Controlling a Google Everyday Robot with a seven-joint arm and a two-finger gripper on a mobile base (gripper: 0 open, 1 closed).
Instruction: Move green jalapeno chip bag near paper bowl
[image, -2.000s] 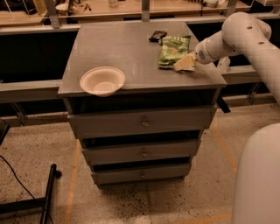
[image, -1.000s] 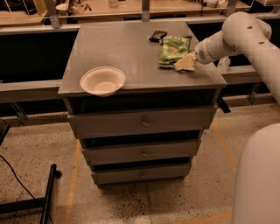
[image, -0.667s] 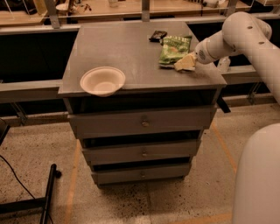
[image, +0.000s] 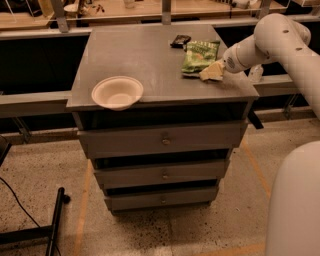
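Hand: I've got my hand (image: 212, 71) low over the counter (image: 145, 55), R side, close to the front edge. It sits at the near-R corner of the green jalapeno chip bag (image: 199, 56) and looks to be touching that corner.
Hand state: closed; can't tell from this view whether it's gripping the bag.
Arm: my white arm (image: 280, 35) comes in from upper R, bent at the elbow, and reaches down-left toward the bag.
Bag: lies flat on the counter's R half w/ printed face up. Its long side runs roughly front-to-back.
Bowl: paper bowl (image: 117, 92) sits upright at the front-L of the counter, w/ its rim abt at the front edge.
Bag vs bowl: well apart, w/ bare grey top btwn them.
Black packet: small flat black packet (image: 180, 40) at the back of the counter, just beside the bag's far-L corner. Can't tell if they touch.
Drawers: three drawers (image: 162, 141) stacked under the counter top, each w/ a small knob.
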